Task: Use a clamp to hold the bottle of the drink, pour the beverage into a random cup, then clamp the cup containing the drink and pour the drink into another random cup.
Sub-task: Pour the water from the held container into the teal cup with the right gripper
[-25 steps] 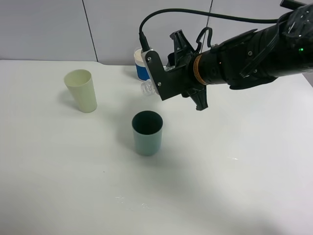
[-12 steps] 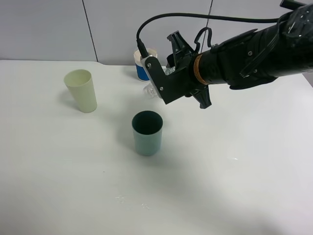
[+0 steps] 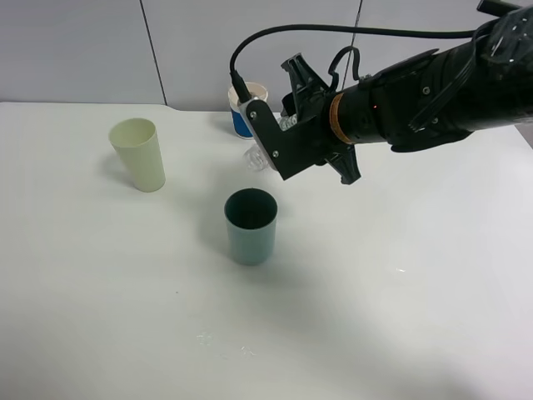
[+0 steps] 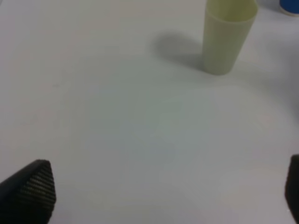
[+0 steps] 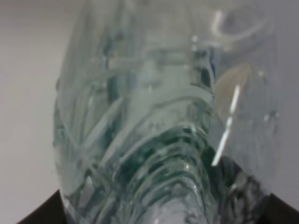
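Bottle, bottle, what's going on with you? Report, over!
Right tool shut on the bottle, held tilted above the table, beyond the teal cup. Left tool open, empty. Blue cup behind, not in the way.

The bottle (image 3: 252, 157) is mostly hidden behind the black plate (image 3: 260, 125) and arm (image 3: 400, 104).

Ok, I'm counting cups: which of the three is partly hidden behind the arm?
The blue cup with the white rim, standing at the back; the pale yellow-green cup and the teal cup stand fully in view.
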You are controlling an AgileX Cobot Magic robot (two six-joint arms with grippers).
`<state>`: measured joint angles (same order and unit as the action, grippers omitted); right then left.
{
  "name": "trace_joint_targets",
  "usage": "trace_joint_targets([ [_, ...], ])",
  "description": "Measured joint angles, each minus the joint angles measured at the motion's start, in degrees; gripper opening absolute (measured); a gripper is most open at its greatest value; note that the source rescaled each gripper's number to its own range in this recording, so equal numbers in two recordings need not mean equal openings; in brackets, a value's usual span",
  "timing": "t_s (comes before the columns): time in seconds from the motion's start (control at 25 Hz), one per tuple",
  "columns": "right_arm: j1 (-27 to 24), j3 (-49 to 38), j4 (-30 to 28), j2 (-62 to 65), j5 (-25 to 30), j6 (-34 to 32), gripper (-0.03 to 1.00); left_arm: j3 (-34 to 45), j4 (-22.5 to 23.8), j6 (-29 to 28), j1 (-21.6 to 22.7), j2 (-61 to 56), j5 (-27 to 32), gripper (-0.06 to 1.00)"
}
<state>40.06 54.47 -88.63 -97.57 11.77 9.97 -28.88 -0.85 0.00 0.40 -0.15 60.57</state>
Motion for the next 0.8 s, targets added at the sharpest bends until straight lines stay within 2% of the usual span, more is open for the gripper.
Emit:
trace_joint_targets([
  [0.8,0.0,0.0,-3.6,0.0,-1.1,2.0,0.01,0.0,0.0,0.3,0.0,0.0,0.0,1.0],
])
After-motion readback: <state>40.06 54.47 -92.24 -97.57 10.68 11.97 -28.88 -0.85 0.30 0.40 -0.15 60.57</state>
